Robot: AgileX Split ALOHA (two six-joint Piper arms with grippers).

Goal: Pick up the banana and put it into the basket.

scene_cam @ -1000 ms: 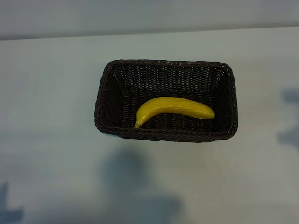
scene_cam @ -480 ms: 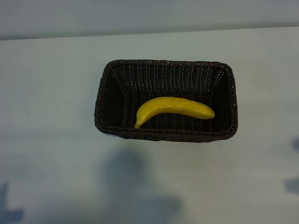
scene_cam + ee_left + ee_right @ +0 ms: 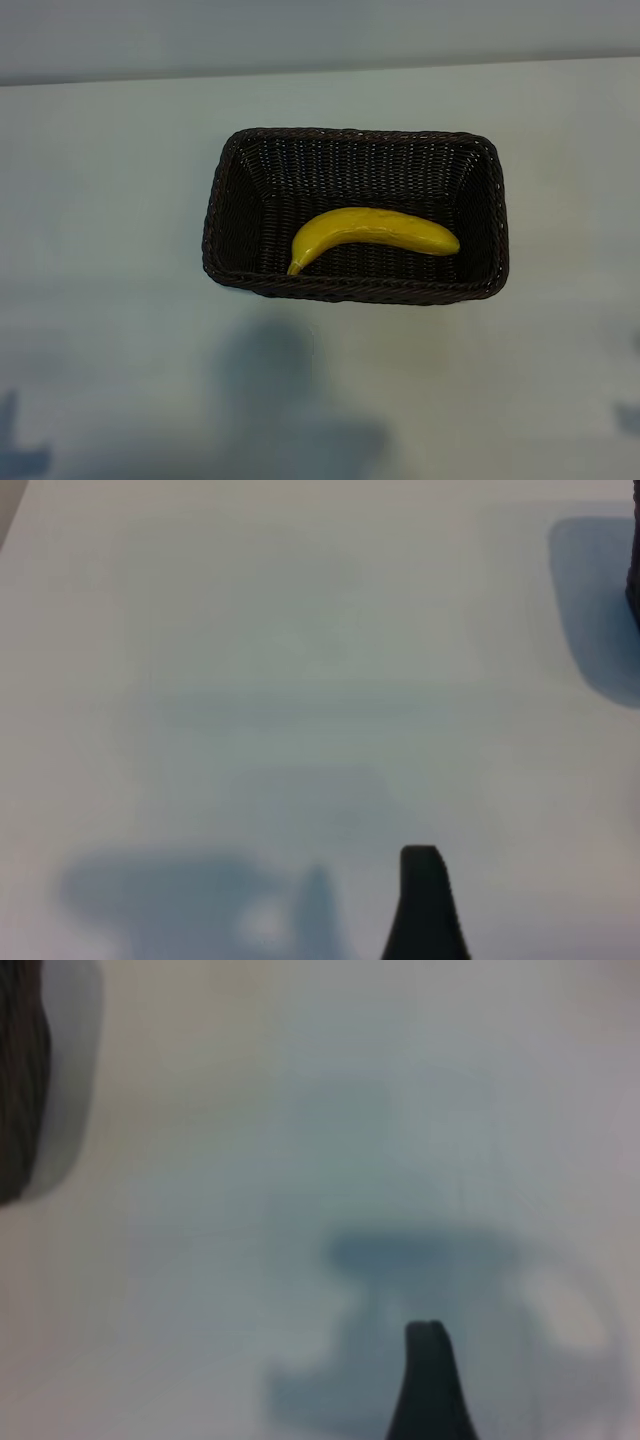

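Observation:
The yellow banana point(image 3: 372, 234) lies inside the dark brown woven basket point(image 3: 356, 291) in the middle of the table, along the basket's near side, with its stem end toward the left. Neither arm shows in the exterior view. In the left wrist view my left gripper point(image 3: 323, 910) hangs open over bare table; one dark finger point(image 3: 425, 905) shows and nothing is between the jaws. My right gripper point(image 3: 323, 1390) is open over bare table too, with one finger point(image 3: 428, 1385) in sight. A corner of the basket point(image 3: 18, 1080) shows far off in the right wrist view.
The pale table top point(image 3: 110, 200) stretches on all sides of the basket. A light wall point(image 3: 320, 30) runs behind the table's far edge. Arm shadows fall on the table near the front edge.
The shadow at the right edge of the exterior view has slid toward the front and shrunk. Banana and basket have not moved.

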